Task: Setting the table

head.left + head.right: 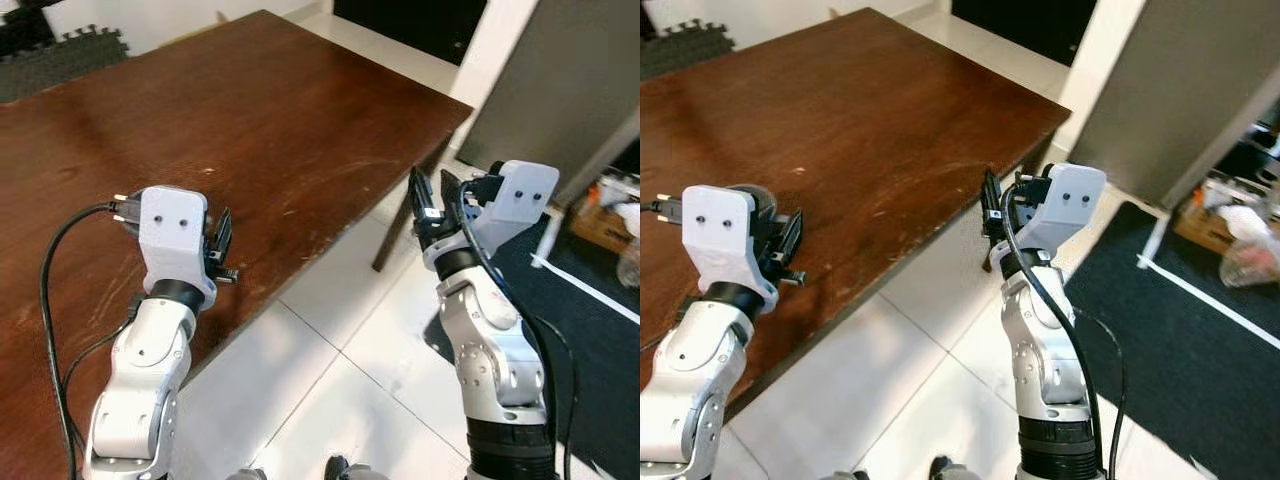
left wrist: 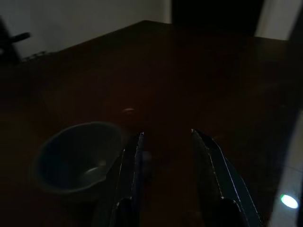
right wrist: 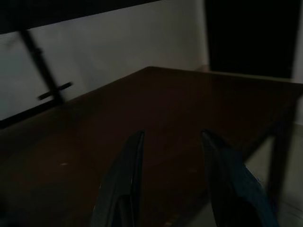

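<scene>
Left eye: dark brown wooden table point(image 1: 250, 120) fills the upper left of the frame, its scuffed edge running diagonally from lower left to the right corner. Left gripper point(image 1: 222, 240) sits lower left, over the table's near edge. Right gripper point(image 1: 432, 200) is right of centre, off the table, over the white tile floor point(image 1: 340, 370) near a table leg point(image 1: 400, 225). Black mat point(image 1: 580, 310) with a white stripe at far right.

Right eye: same layout, grippers shifted left in frame.

Left wrist: dim. The fingers point(image 2: 130, 161) are spread, nothing between them. A blue bowl point(image 2: 78, 156) stands on the table at lower left of the frame, just beside one finger; contact unclear.

Right wrist: dim. The fingers point(image 3: 125, 175) are spread, holding nothing, pointing over the tabletop toward a pale wall point(image 3: 118, 47) at top.
</scene>
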Robot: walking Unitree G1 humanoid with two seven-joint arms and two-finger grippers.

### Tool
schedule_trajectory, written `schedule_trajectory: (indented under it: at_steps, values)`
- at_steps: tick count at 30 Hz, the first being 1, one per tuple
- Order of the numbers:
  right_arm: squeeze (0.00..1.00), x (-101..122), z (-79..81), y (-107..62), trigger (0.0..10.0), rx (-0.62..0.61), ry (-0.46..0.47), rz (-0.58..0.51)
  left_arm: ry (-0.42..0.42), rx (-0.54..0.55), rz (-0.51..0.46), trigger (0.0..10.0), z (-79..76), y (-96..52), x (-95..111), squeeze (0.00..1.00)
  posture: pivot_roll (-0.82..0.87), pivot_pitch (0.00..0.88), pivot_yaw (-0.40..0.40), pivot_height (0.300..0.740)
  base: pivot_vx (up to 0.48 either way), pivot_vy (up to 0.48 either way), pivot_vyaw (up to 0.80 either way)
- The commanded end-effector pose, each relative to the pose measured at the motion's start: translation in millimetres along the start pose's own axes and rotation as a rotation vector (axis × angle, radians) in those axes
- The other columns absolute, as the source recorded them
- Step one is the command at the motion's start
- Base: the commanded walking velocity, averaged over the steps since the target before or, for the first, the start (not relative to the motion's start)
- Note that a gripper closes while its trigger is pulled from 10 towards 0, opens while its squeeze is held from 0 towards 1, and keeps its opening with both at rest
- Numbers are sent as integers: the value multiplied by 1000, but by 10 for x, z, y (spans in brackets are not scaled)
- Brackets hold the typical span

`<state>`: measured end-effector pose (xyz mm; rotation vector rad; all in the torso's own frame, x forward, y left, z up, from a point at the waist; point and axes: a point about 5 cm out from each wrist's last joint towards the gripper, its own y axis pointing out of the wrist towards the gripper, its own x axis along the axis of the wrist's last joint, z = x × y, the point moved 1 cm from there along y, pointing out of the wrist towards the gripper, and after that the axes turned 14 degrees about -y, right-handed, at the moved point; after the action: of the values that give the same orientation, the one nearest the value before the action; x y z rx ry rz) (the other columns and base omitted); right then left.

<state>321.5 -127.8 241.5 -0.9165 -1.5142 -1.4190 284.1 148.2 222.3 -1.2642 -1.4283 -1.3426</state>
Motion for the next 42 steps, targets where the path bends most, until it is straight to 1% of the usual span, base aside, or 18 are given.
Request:
schedule_trajectory:
  at_steps: [1, 13, 42]
  values:
    - [0, -31, -26, -21, 10000, -12, 3, 14, 7, 9, 23, 10000, 17, -19, -65, 0, 71, 133, 9, 740, 0, 0, 788]
    - [0, -29, -58, -20, 10000, -22, 1, 16, 10, 0, 34, 10000, -7, -34, -93, 0, 71, 133, 14, 740, 0, 0, 788]
    - [0, -28, -80, -14, 10000, -31, -5, 14, 16, -15, 48, 10000, -33, -9, -115, 0, 66, 128, 21, 740, 0, 0, 785]
